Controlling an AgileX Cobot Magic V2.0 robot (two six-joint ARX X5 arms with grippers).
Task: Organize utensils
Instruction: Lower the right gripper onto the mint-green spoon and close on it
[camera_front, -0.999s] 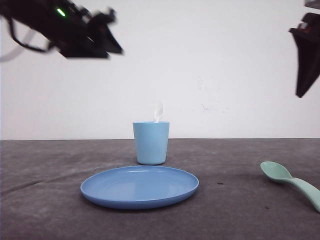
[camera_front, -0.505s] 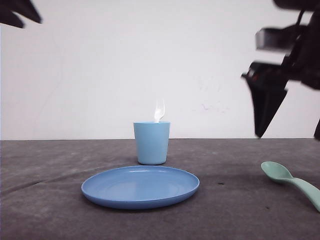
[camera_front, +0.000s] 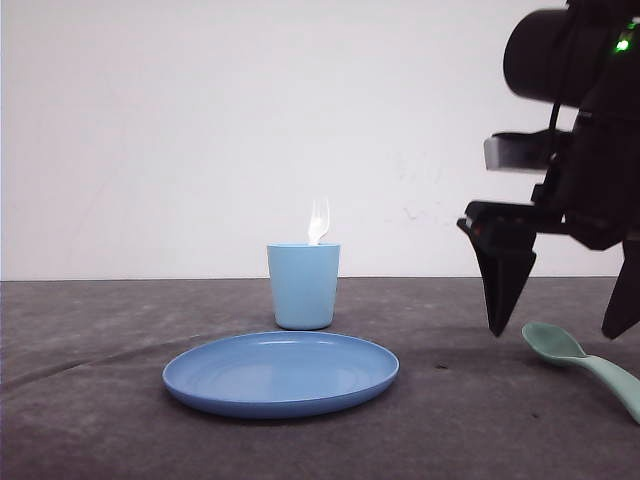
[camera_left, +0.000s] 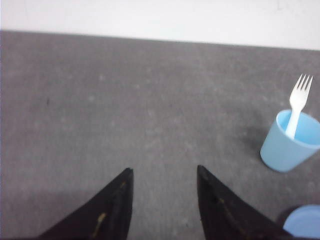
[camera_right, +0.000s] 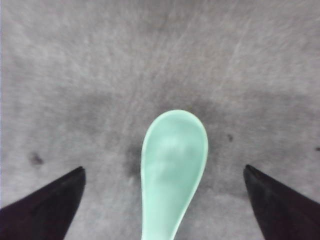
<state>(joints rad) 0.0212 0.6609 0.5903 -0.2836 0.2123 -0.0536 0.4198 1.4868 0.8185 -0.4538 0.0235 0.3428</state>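
Front view: the right tool (camera_front: 560, 330) hangs spread wide over the mint-green plastic spoon (camera_front: 585, 365) lying on the grey desk (camera_front: 100, 400). The small white plastic fork (camera_front: 318, 221) stands in the light blue cup (camera_front: 303, 285).

Left wrist view: the left tool (camera_left: 164, 172) is released, grasping nothing.

Right wrist view: the spoon's bowl lies between the parted fingers (camera_right: 47, 205).

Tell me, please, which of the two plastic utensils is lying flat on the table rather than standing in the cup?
The mint-green plastic spoon lies flat on the grey table, between the open right gripper fingers. The small white plastic fork stands in the light blue cup.
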